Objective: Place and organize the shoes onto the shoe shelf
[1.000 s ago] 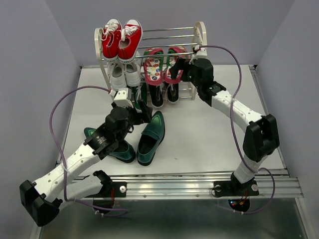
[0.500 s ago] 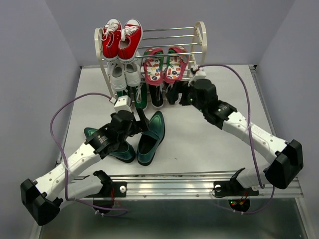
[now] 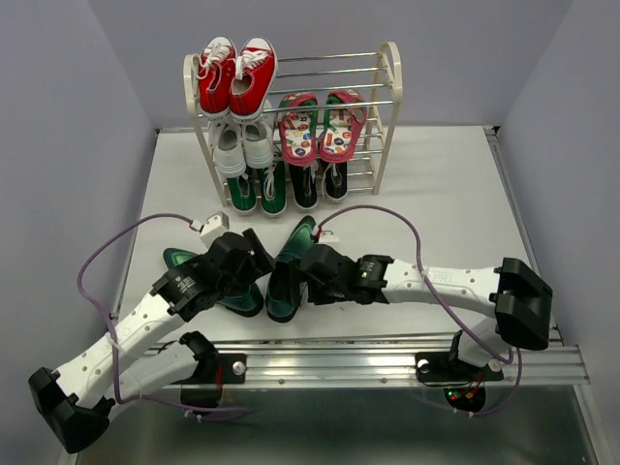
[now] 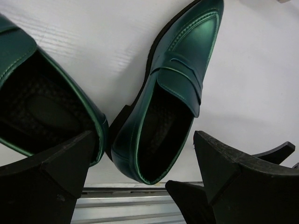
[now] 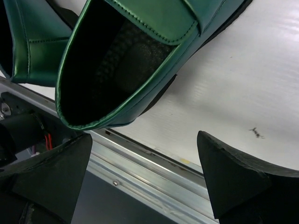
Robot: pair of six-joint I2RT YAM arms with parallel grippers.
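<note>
Two glossy dark green loafers lie on the table, the left one (image 3: 192, 265) partly under my left arm and the right one (image 3: 294, 248) beside it. My left gripper (image 3: 262, 271) is open, its fingers wide apart above the right loafer's heel (image 4: 154, 140). My right gripper (image 3: 299, 285) is open at that same heel (image 5: 107, 79) from the right and holds nothing. The shoe shelf (image 3: 388, 68) at the back holds red flip-flops (image 3: 320, 124) on a middle tier and black sneakers (image 3: 320, 182) on the bottom tier, with another green pair (image 3: 258, 192) to their left.
Red sneakers (image 3: 235, 76) sit on the shelf's top tier, white sneakers (image 3: 242, 145) below them. An aluminium rail (image 3: 387, 351) runs along the table's near edge, just below both grippers. Purple cables loop from both arms. Grey walls stand on either side.
My right arm has swung away from the flip-flops on the shelf, down and left to the right loafer's heel. My left arm has drawn back a little toward the near edge.
</note>
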